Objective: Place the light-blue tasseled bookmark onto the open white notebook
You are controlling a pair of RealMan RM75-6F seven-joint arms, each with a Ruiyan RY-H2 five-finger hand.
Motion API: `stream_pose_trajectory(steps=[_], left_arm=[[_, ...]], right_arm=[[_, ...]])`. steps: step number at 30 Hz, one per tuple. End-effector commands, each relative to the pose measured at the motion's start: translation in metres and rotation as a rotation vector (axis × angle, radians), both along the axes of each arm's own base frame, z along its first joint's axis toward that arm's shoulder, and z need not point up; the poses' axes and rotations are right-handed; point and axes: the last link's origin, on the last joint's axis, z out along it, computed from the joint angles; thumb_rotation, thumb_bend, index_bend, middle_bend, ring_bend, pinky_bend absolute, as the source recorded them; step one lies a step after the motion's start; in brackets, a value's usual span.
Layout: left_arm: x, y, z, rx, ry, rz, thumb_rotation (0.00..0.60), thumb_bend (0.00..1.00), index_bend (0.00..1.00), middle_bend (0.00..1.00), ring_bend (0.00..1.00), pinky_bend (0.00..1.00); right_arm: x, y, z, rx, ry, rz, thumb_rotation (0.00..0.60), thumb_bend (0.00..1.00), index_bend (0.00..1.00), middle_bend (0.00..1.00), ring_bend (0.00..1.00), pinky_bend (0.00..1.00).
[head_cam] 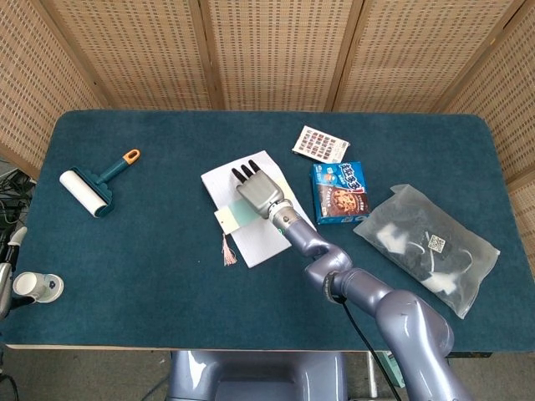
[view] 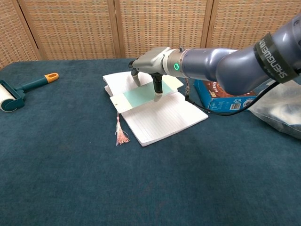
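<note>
The open white notebook [head_cam: 261,241] [view: 162,117] lies at the middle of the blue table. Across its left part lies the light-blue bookmark [head_cam: 236,217] [view: 135,99], with its white end over the notebook's left edge. Its pink tassel [head_cam: 226,253] [view: 121,135] trails onto the cloth. My right hand [head_cam: 259,190] [view: 153,66] hovers over the notebook with fingers apart and pointing down. One fingertip [view: 157,97] is at the bookmark's near edge. The hand grips nothing. My left hand shows at the left edge of the head view.
A teal lint roller [head_cam: 92,185] [view: 14,94] lies far left. A blue cookie box [head_cam: 340,194] [view: 225,98] sits just right of the notebook, a patterned card [head_cam: 320,144] behind it, and a plastic bag [head_cam: 426,242] [view: 282,110] far right. A white cup [head_cam: 35,286] stands at the left edge.
</note>
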Motion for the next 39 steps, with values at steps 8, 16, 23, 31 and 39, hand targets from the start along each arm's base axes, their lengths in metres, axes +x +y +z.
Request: stream_pose_trajectory(steps=[8,16,23,31,39], left_arm=[[0.003,-0.002,0.002,0.01,0.0,-0.014,0.6,0.0,0.0,0.0,0.0,0.0],[0.008,-0.005,0.004,0.018,-0.006,-0.037,0.6,0.0,0.0,0.0,0.0,0.0],[0.013,-0.008,0.007,0.026,-0.008,-0.06,0.6,0.0,0.0,0.0,0.0,0.0],[0.019,-0.012,0.008,0.028,-0.009,-0.088,0.6,0.0,0.0,0.0,0.0,0.0],[0.021,-0.014,0.008,0.022,-0.009,-0.095,0.6,0.0,0.0,0.0,0.0,0.0]], right_arm=[[-0.002,0.003,0.004,-0.003,-0.018,0.002,0.6,0.35,0.16,0.0,0.0,0.0],[-0.006,0.025,0.013,0.026,-0.105,0.005,0.6,0.36,0.16,0.02,0.0,0.03],[-0.017,0.049,0.032,0.037,-0.134,0.007,0.6,0.52,0.17,0.03,0.0,0.05],[-0.024,0.072,0.035,0.061,-0.117,-0.032,0.6,0.81,0.15,0.02,0.0,0.05],[-0.025,0.08,0.028,0.067,-0.095,-0.091,0.6,1.0,0.12,0.0,0.0,0.05]])
